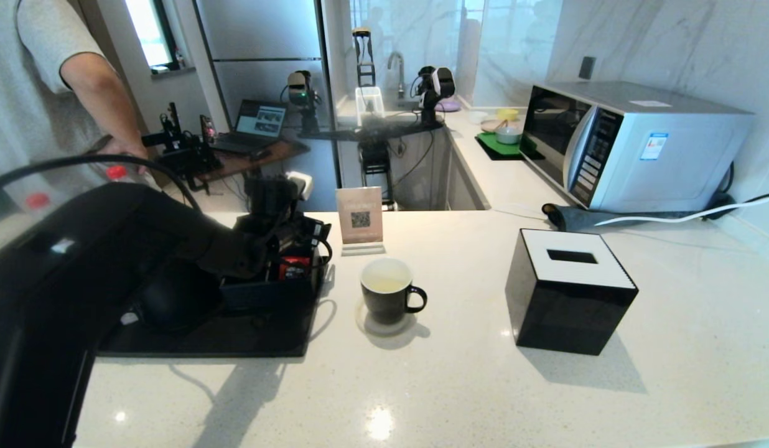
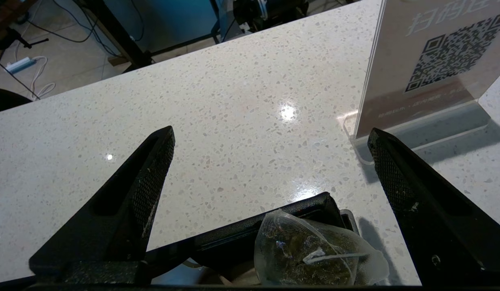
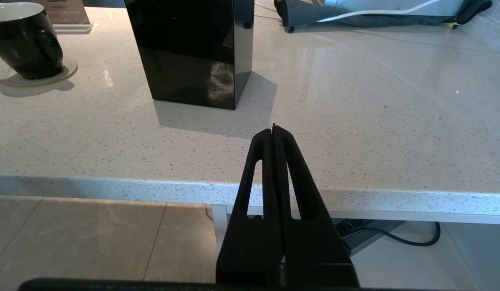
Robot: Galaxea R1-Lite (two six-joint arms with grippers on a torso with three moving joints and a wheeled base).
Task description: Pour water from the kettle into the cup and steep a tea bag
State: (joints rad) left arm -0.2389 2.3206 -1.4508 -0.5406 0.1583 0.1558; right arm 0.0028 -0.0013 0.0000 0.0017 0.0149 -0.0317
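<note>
The cup [image 1: 387, 292] stands on a pale coaster mid-counter and holds pale yellowish water [image 1: 384, 285]; it also shows in the right wrist view as the cup [image 3: 27, 40]. The tea bag [image 2: 310, 254], a translucent pouch with dark leaves and a white string, lies over the corner of a black organiser box [image 2: 298, 212]. My left gripper [image 2: 270, 135] hangs open above that box, the tea bag between its fingers but untouched. My right gripper [image 3: 274, 127] is shut on nothing, low beyond the counter's front edge. The kettle is hidden behind my left arm [image 1: 111, 261].
A black cube tissue box [image 1: 571, 292] stands right of the cup. A QR sign [image 1: 359, 218] stands just right of the organiser box [image 1: 279, 280], which sits on a black tray [image 1: 235, 342]. A microwave [image 1: 633, 143] is at the back right. A person [image 1: 61, 81] stands at far left.
</note>
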